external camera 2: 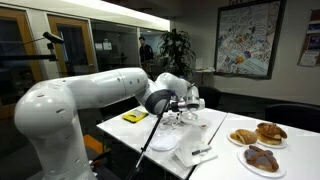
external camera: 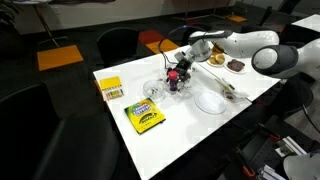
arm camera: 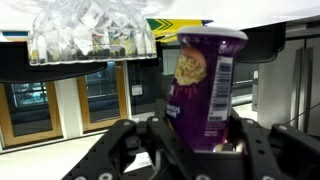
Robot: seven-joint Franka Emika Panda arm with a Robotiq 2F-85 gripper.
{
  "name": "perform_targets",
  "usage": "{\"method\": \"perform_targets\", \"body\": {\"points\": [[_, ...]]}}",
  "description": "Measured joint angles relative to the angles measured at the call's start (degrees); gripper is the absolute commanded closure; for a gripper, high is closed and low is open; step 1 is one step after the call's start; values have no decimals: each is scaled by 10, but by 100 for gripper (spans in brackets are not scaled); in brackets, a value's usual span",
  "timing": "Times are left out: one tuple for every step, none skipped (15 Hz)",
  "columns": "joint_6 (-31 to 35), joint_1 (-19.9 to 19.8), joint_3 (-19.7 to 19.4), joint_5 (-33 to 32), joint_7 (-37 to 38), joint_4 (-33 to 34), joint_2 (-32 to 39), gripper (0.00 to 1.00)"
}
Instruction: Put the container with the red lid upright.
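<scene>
1. One pincer (arm camera: 205,142) has the container with the red lid (arm camera: 205,80) between its fingers. It is closed against the purple, labelled body from both sides. The lid end is hidden down among the fingers, with only a reddish speck showing there.
2. The wrist view seems to stand upside down: a white surface, which I take to be the counter (arm camera: 285,8), runs along its top. So the container's pale end points at the counter and the lid end points away. I judge the container to be at or near upright, held this way so its base can be set down flat.
3. I cannot tell whether the base touches the counter.
4. In an exterior view the pincer reaches in roughly level, near the middle of the counter. The clear glass vessel (external camera: 153,92) is just beside it and is the nearest thing to knock.
5. The yellow crayon box (external camera: 145,118) lies toward the near edge, well apart. The flat white plate (external camera: 210,100) lies near on the other side, and the pastries (external camera: 235,65) sit at the far corner by the arm.
6. Straight up, or back along the arm's own line, looks free. A sideways pull-out risks the glass vessel. The opening should be modest and the retreat clean, or the slim container may tip.
</scene>
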Motion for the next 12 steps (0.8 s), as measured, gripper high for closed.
{"method": "perform_targets", "body": {"points": [[-2, 4, -4, 0, 0, 0, 0, 71], [-3, 8, -7, 0, 0, 0, 0, 71], [-3, 11, -11, 0, 0, 0, 0, 71], [-3, 13, -14, 0, 0, 0, 0, 71], [-3, 15, -16, 0, 0, 0, 0, 71], [-4, 16, -19, 0, 0, 0, 0, 71], [-4, 17, -22, 0, 0, 0, 0, 71], [-4, 18, -25, 0, 0, 0, 0, 71], [-4, 18, -28, 0, 0, 0, 0, 71], [-4, 19, -30, 0, 1, 0, 0, 71], [-4, 19, -33, 0, 3, 0, 0, 71], [-5, 19, -36, 0, 5, 0, 0, 71]]}}
